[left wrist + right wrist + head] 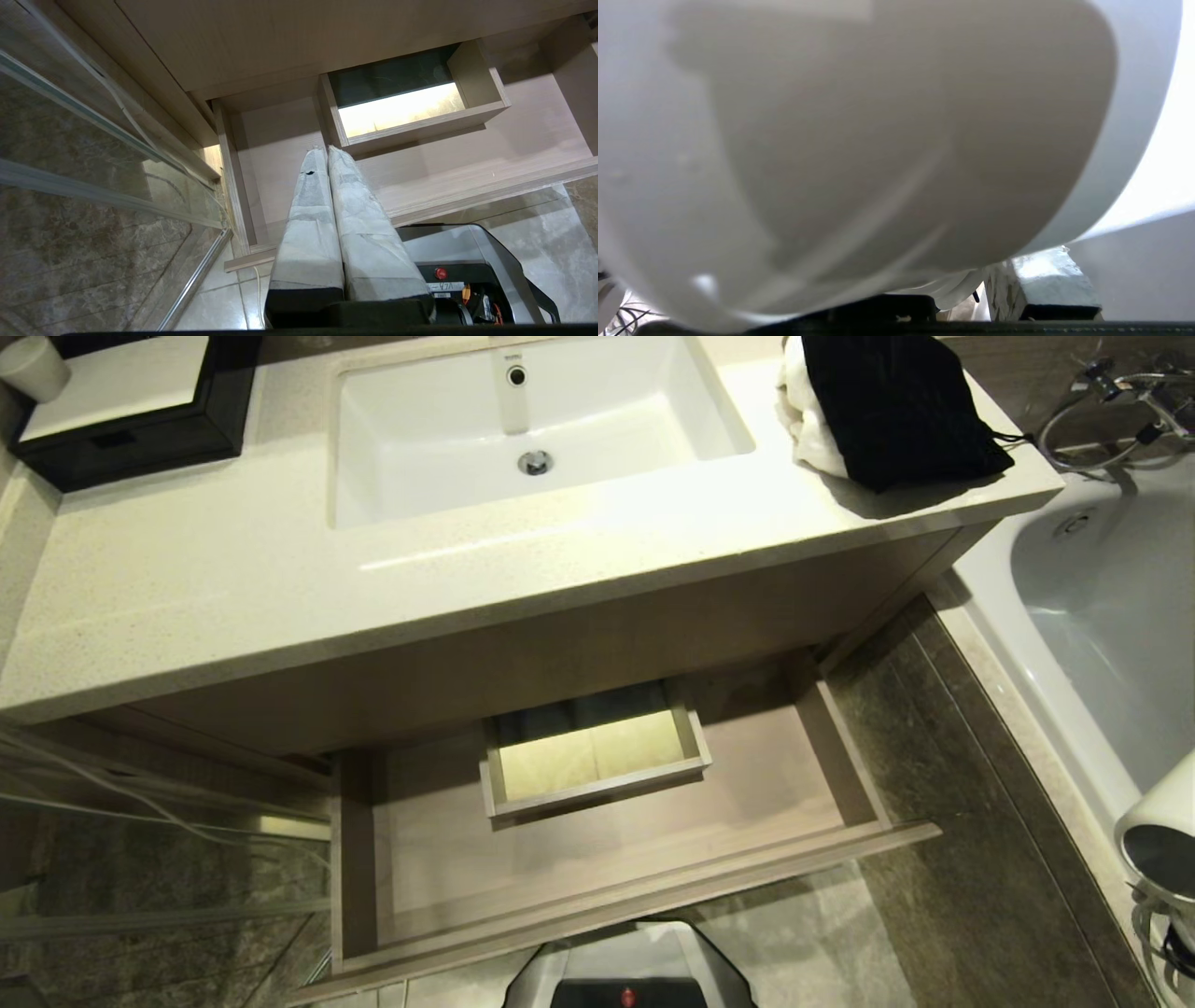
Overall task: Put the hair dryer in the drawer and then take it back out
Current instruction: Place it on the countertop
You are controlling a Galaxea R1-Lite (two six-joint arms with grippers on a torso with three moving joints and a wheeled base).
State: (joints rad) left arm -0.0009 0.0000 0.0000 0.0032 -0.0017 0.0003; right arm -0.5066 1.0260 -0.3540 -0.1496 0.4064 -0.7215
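The drawer [611, 863] stands pulled out under the vanity, wide and shallow in light wood grain, and nothing lies on its floor. A box-shaped cut-out [597, 756] sits at its back middle. The white hair dryer [1160, 826] hangs in the air at the far right, beyond the drawer's right end, beside the bathtub, with its cord [1156, 933] dangling below. The dryer's body [878, 140] fills the right wrist view. My right gripper [945, 275] is shut on it, and only one wrapped finger [1045, 282] shows. My left gripper [326, 150] is parked, shut on nothing, low in front of the drawer's [434, 175] left part.
Above the drawer is the countertop [187, 597] with a white sink [532, 420]. A black bag [896, 411] on a white towel lies at the counter's right end, and a black box [131, 420] stands back left. The bathtub [1111, 616] is on the right, a glass panel [140, 896] on the left, and my base [635, 980] stands before the drawer.
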